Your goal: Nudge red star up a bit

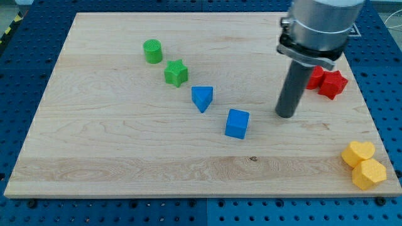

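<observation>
You see the red star point(333, 84) near the wooden board's point(125, 138) right edge, with bare wood above it. Another red block point(316, 78) touches its left side. My tip point(286, 115) holds nothing and sits just left of and below both. Two yellow blocks point(363, 164) wait at the bottom right corner.

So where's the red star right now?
The red star sits near the board's right edge in the upper half, touching another red block on its left, with my tip lower-left of it.

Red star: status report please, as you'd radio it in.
My tip down on board, left and below red star. No contact. Another red block touches star's left side. Nothing above star.
</observation>
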Controlling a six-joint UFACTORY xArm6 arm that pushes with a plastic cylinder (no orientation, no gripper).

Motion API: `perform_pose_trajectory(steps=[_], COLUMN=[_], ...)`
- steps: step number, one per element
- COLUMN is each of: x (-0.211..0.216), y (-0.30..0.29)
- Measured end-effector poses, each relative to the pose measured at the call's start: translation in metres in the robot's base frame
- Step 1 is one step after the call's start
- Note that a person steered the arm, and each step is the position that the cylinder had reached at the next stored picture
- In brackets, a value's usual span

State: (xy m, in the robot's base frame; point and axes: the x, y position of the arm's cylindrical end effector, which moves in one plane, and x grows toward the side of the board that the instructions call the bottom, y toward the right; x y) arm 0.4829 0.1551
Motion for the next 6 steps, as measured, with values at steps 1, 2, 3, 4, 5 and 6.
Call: perform_pose_trajectory(steps=[1,2,3,4,5,6], x=[0.000,0.000,0.000,0.000,-0.008,-0.017], y=[0.030,0.058,0.084,0.105,0.108,0.103])
